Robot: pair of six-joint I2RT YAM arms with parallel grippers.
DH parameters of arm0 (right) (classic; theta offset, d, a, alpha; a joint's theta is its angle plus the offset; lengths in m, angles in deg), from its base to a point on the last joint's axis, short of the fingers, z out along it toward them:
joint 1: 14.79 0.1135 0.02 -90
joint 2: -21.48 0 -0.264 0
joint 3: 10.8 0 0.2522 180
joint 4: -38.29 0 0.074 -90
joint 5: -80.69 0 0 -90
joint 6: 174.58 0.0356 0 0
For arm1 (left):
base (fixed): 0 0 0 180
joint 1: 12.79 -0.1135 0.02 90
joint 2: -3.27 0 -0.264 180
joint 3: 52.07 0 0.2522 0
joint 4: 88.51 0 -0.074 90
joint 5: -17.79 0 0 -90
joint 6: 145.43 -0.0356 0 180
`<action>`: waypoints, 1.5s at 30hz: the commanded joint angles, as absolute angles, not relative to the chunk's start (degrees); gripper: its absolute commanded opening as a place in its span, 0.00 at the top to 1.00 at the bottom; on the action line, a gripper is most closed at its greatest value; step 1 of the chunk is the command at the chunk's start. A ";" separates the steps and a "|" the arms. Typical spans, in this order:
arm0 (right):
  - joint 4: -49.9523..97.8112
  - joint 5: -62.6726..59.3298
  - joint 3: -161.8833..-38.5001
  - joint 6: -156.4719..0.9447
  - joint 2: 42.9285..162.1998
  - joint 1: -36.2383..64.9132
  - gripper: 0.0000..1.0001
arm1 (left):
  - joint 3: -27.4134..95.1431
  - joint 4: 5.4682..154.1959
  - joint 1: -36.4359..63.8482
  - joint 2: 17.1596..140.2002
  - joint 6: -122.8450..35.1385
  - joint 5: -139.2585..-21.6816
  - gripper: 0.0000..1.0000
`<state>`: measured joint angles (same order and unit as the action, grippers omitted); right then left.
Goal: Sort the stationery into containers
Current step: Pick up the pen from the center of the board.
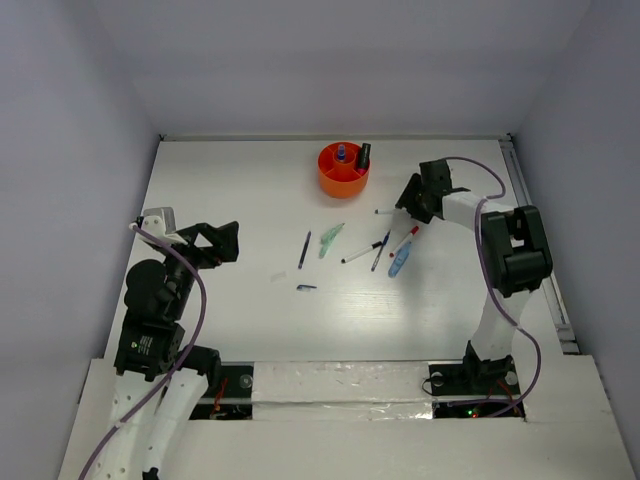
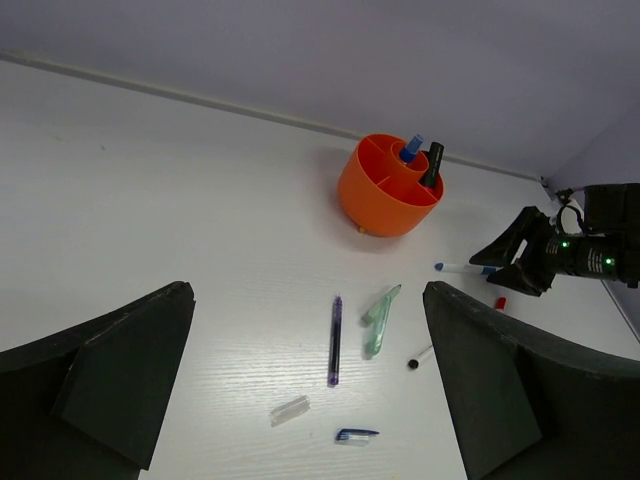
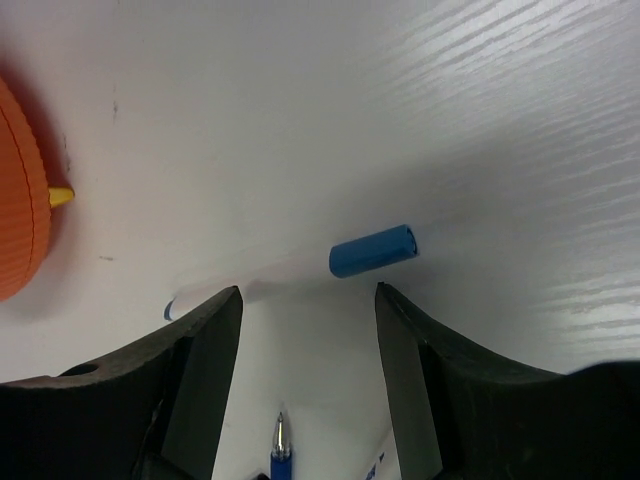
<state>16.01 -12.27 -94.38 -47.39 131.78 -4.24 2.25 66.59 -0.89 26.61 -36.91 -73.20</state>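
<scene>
The orange tub (image 1: 343, 172) stands at the back middle with a blue-capped bottle (image 1: 341, 152) and a black marker (image 1: 364, 155) upright in it. My right gripper (image 1: 408, 206) is open, low over a white pen with a blue cap (image 3: 370, 250) that lies just beyond its fingertips (image 3: 228, 300). Nothing is between the jaws. On the table lie a dark blue pen (image 1: 304, 250), a pale green one (image 1: 331, 240), a red-tipped one (image 1: 404, 241) and a light blue one (image 1: 400, 262). My left gripper (image 1: 215, 243) hangs open at the left, empty.
A clear cap (image 2: 290, 410) and a small blue clip piece (image 2: 357, 435) lie near the left gripper (image 2: 308, 300). A white pen with a black tip (image 1: 362, 252) and another dark pen (image 1: 381, 250) lie mid-table. The tub (image 3: 20, 200) is left of the right gripper (image 3: 308, 295).
</scene>
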 commanded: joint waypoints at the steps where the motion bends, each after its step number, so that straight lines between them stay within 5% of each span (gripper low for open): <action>1: 16.97 -14.23 -97.06 -45.90 133.89 -4.59 0.38 | 4.68 67.53 -0.66 25.95 -37.42 -72.74 0.01; 6: 12.76 -17.48 -101.97 -49.24 136.97 -4.59 0.39 | 4.67 67.62 -0.66 26.04 -37.33 -72.74 0.01; 21: 0.89 -18.19 -113.58 -57.68 145.93 -1.61 0.65 | 4.59 67.88 -0.14 27.36 -37.15 -73.00 0.01; 34: -9.66 -23.73 -129.32 -64.98 154.81 2.00 0.55 | 4.59 67.88 0.39 27.88 -37.24 -73.00 0.01; 39: -11.42 -25.22 -130.20 -68.05 155.43 2.52 0.66 | 4.59 67.88 0.39 27.97 -37.15 -73.09 0.01; 45: -13.62 -24.43 -131.87 -69.90 156.39 2.52 0.92 | 4.50 67.88 0.39 27.88 -37.15 -73.00 0.01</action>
